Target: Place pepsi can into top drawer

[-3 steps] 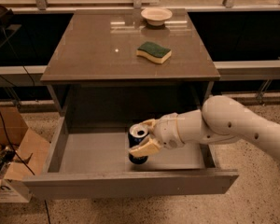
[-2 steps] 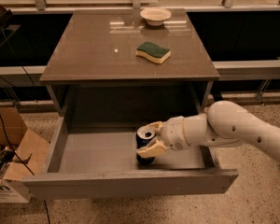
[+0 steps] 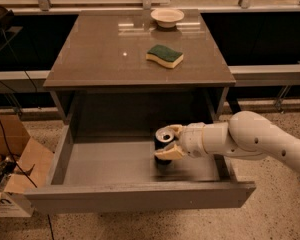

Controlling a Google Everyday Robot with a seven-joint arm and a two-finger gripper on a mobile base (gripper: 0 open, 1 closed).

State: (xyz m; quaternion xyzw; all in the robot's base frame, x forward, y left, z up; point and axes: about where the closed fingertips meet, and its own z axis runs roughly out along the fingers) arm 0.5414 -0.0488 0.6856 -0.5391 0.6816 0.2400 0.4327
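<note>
1. The drawer (image 3: pixel 140 197) is pulled fully out of the cabinet (image 3: pixel 115 54). Its grey floor is in view and its flat front panel faces the camera.
2. The pepsi can (image 3: pixel 163 138) is inside the drawer, right of centre and toward the back. It stands about upright, with its silver top and mouth opening showing.
3. The can body looks dark. No logo or writing on it can be read from this angle.
4. I cannot tell whether the can's bottom touches the drawer floor or sits just above it.
5. The gripper (image 3: pixel 171 142) is inside the drawer, at the can's right side.
6. The jaws are opening at the can. One tan finger (image 3: pixel 176 129) sits by the rim, and the other crosses low in front of the body.
7. The white arm (image 3: pixel 260 141) comes in from the right, over the drawer's right wall.
8. A green-and-yellow sponge (image 3: pixel 165 56) lies on the cabinet top, right of centre.
9. A pale bowl (image 3: pixel 167 17) sits at the back edge, behind the sponge and apart from it.
10. An open cardboard box (image 3: pixel 15 159) is on the floor to the left, just beside the drawer. The dark print on it cannot be read.
</note>
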